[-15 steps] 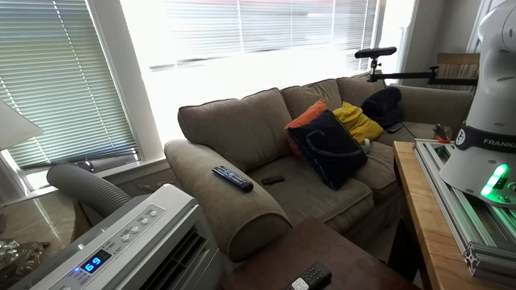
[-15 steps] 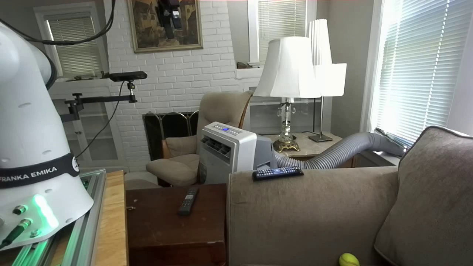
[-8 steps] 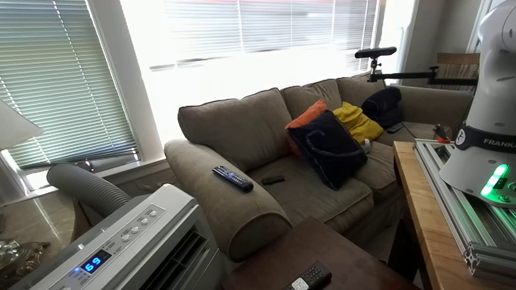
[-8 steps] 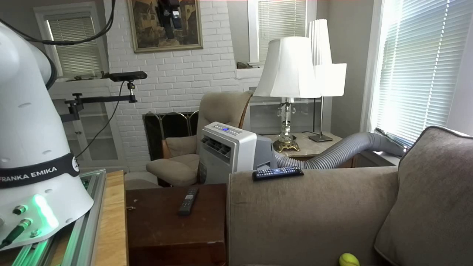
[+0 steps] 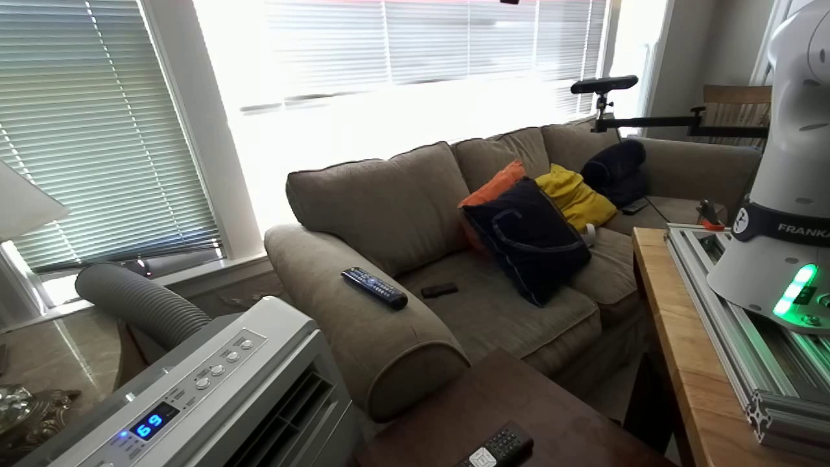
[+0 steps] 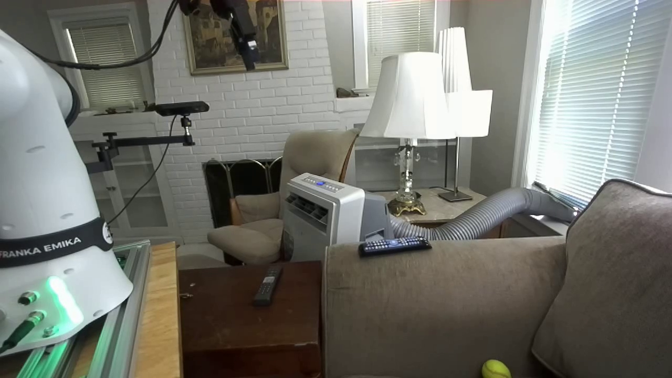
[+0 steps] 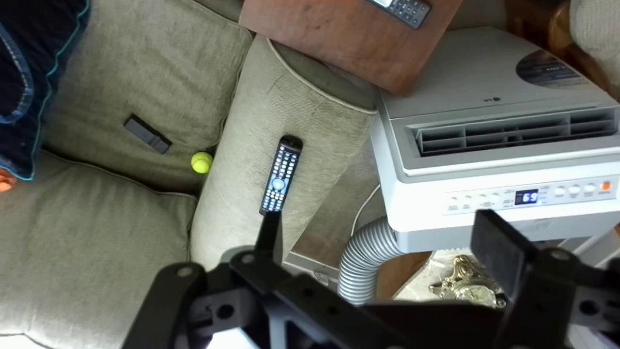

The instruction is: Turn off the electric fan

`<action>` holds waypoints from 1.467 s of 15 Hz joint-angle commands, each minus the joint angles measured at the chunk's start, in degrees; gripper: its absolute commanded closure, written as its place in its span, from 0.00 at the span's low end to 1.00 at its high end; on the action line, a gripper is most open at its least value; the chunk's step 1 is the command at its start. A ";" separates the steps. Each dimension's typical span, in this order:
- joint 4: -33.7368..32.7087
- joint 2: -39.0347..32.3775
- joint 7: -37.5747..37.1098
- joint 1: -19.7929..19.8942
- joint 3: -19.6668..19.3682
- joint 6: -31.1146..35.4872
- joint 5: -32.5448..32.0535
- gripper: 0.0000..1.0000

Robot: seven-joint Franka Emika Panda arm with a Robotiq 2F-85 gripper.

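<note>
Gripper [image 7: 378, 223], one: fingers [image 7: 501, 247] set wide apart, nothing between them; in an exterior view the fan [image 6: 338, 215] stands well below the fingertips, untouched.

Fan [image 7: 499, 145], one: pale, boxy; in the wrist view beyond the fingertips, mostly to one finger's side, its panel [image 7: 551, 193] just past that finger's tip. Display [image 7: 526, 197] lit, reading 69 — running, by that sign.

Buttons [image 7: 574, 189], several: in close rows either side of the display. Orange button [image 7: 605, 186], one: at the panel's end farther from the fingers; likely power, its label too small to read.

Remote [image 7: 282, 174], one: on the sofa arm [image 7: 319, 140], seen just beyond the opposite fingertip (whether it answers to the fan, cannot tell). Ball [image 7: 201, 162], one: farther out past that same finger.

Step in hand, as judged: approach to the fan, no press begun.

Next move, as judged: carry the fingers down over the panel, draw them together into one blunt tip, square it above a single button, press lightly — spread fingers could strike a neighbour or miss
</note>
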State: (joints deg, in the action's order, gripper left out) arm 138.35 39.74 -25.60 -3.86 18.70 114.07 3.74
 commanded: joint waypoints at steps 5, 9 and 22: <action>-4.69 -15.63 -0.07 -2.63 1.82 10.70 1.62 0.00; -10.21 -24.61 6.35 -3.64 -0.03 14.30 0.53 0.00; -13.98 -33.47 4.15 -6.23 -1.21 24.35 -2.84 0.00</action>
State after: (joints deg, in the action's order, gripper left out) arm 124.42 6.30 -21.36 -8.70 18.87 138.52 1.10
